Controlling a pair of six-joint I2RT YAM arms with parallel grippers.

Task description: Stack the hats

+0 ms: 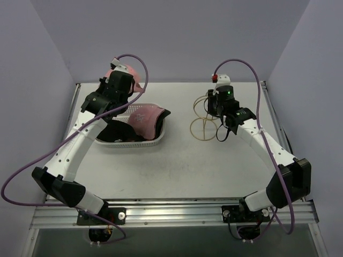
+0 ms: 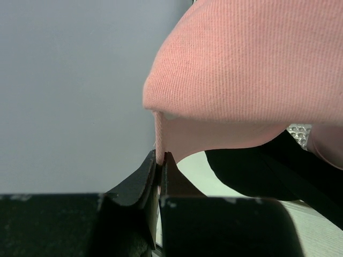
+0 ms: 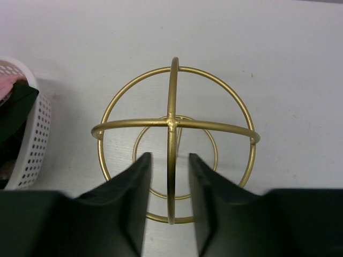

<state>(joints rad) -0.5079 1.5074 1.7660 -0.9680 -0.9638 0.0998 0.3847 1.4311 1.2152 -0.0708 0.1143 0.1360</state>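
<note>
Our left hand is pinched shut on the rim of the lifted pink hat, which bulges beyond its fingertips. The arm is stretched to the counter's far left. A second pink hat rests against a dark hat (both in the white basket). Our right hand is open, and the gold stand's upright ring shows between its fingers.

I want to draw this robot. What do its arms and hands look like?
The left arm and right arm are white tubes with chunky black joints. A thin purple cable loops along each one. The left hand and right hand each have two flat black fingers. The right arm has a small green light and a red part near its wrist.
</note>
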